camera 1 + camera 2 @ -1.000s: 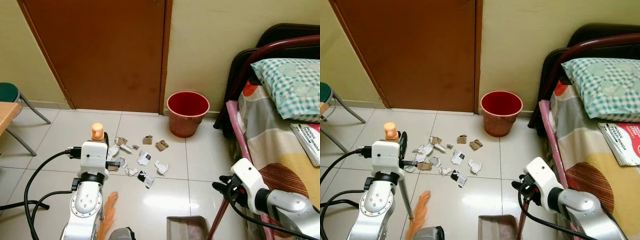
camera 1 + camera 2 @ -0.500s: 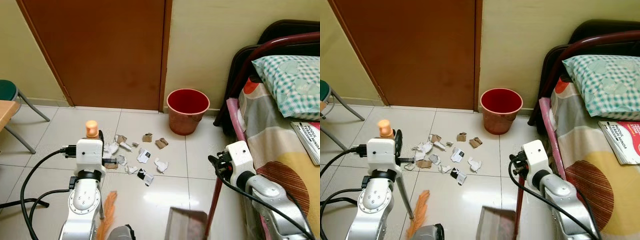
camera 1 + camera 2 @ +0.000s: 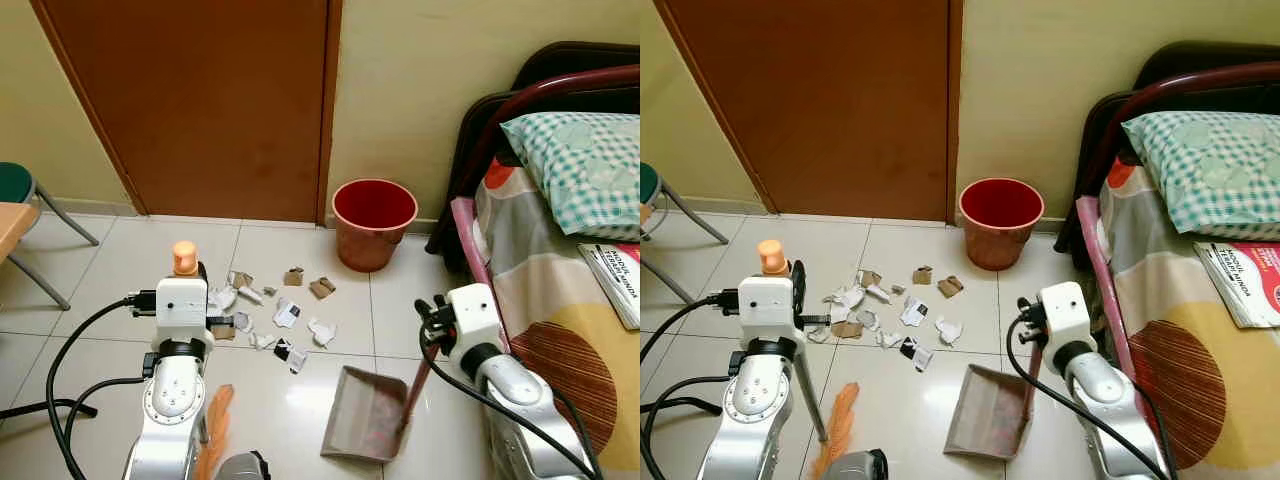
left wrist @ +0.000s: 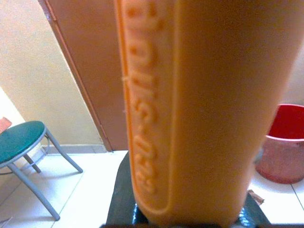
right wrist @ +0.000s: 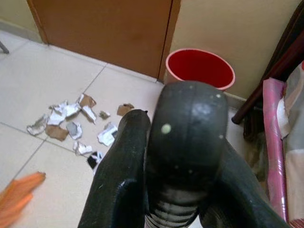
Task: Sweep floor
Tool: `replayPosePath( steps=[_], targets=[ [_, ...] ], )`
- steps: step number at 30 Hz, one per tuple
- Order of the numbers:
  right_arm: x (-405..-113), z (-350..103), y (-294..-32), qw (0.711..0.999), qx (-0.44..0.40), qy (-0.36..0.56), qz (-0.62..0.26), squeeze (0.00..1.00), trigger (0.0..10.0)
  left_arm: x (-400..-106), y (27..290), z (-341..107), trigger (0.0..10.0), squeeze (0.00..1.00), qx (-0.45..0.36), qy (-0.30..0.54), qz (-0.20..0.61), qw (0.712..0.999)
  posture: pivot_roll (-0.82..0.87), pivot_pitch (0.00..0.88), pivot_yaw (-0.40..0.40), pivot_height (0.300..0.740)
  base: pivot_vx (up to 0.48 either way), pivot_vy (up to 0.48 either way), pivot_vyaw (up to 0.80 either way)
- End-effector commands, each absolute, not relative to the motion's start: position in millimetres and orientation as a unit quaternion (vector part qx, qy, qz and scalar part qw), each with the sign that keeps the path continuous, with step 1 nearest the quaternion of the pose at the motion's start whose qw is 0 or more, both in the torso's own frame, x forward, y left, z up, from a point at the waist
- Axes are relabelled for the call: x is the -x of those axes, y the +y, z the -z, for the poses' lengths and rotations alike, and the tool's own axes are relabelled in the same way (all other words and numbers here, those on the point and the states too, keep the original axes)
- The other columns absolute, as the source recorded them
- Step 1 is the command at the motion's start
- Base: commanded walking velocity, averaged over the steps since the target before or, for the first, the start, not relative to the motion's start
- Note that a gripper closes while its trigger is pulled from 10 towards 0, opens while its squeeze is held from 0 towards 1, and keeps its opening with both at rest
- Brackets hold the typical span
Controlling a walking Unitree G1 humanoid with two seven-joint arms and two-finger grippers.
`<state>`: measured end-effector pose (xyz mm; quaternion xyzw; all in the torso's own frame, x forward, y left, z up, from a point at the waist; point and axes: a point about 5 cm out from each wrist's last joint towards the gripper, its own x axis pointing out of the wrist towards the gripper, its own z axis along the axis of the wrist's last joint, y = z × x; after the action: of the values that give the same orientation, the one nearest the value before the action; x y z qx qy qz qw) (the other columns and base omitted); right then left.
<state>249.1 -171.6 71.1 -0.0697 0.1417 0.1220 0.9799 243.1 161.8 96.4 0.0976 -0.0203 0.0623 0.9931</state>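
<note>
Fingers of my right gripper clamp the dustpan handle; left gripper clamps the broom handle.
Dustpan mouth faces far-left toward paper scraps; embossed lettering on the broom handle reads in my left wrist view.

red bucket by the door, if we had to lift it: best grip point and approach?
Grip the rim of the red bucket from above, one pincer finger inside and one outside. It stands upright with its mouth open, and the tapered wall looks too wide to span. Come from the side facing the paper scraps, since the wall is close behind and the bed frame is on the robot's right.
</note>
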Motion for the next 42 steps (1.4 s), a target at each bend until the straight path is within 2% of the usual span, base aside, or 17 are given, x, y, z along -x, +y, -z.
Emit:
replayPosePath(
  steps=[1, 11, 20, 33, 42],
  targets=[
    [-256.5, -77.6, -169.7, 0.982, 0.092, 0.116, -0.116, 0.0, 10.0, -246.2, 163.5, -101.5, 10.0, 0.0, -0.099, -0.036, -0.061, 0.993, 0.0, 0.029, -0.011, 0.74, 0.0, 0.0, 0.0],
    [-267.8, -88.6, -172.7, 0.991, 0.079, 0.067, -0.083, 0.0, 10.0, -251.9, 157.7, -110.1, 10.0, 0.0, -0.087, -0.061, -0.032, 0.994, 0.0, 0.04, -0.015, 0.74, 0.0, 0.0, 0.0],
    [-267.6, -89.2, -172.0, 0.991, 0.072, 0.062, -0.092, 0.0, 10.0, -250.3, 156.8, -109.9, 10.0, 0.0, -0.084, -0.062, -0.027, 0.994, -0.01, 0.05, -0.018, 0.74, 0.053, 0.0, 0.0],
    [-278.8, -86.9, -162.6, 0.985, 0.094, 0.073, -0.122, 0.0, 10.0, -253.1, 154.4, -117.4, 10.0, 0.0, -0.079, -0.074, -0.03, 0.994, 0.0, 0.06, -0.027, 0.74, 0.292, 0.0, 0.0],
    [-274.8, -75.8, -164.1, 0.979, 0.109, 0.101, -0.137, 0.0, 10.0, -252.2, 156.2, -118.4, 10.0, 0.0, -0.082, -0.074, -0.03, 0.993, 0.0, 0.06, -0.027, 0.74, 0.366, 0.0, 0.0]
  ],
)
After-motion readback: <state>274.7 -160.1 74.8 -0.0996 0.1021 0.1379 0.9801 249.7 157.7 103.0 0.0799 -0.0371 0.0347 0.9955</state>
